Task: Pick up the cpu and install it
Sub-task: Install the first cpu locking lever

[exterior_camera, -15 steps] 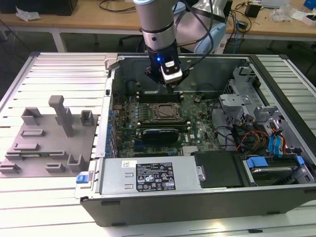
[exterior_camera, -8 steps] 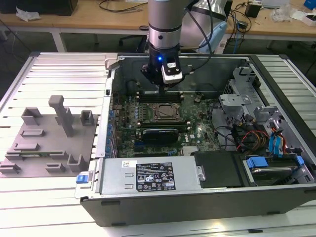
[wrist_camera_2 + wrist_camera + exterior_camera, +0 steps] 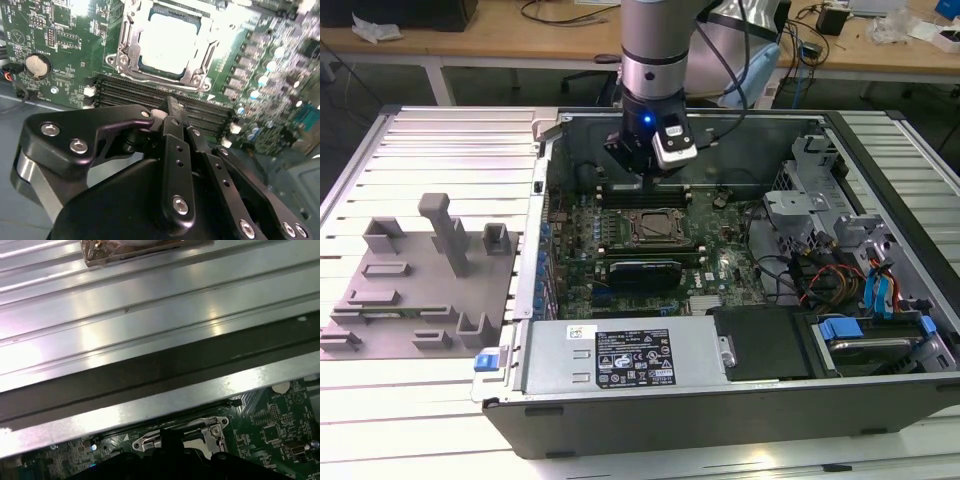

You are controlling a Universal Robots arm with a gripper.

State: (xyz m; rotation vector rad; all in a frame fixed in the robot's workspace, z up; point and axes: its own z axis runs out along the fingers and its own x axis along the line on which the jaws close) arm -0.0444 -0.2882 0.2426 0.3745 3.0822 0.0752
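Observation:
The cpu (image 3: 170,42) lies flat inside the socket frame (image 3: 125,60) on the motherboard, its pale silver top catching the light. In the exterior view the cpu (image 3: 655,228) sits mid-board inside the open computer case. My gripper (image 3: 172,111) hangs above the memory slots (image 3: 130,92) just beside the socket, apart from the cpu, with its black fingers (image 3: 176,150) shut together and nothing between them. In the exterior view my gripper (image 3: 642,176) is over the board's back part, near the case's rear wall.
A long black expansion card (image 3: 642,271) lies in front of the socket. The power supply (image 3: 620,358) fills the case front, drive cages and cables (image 3: 840,270) the exterior view's right. A grey fixture tray (image 3: 415,285) stands on the ribbed table at the exterior view's left.

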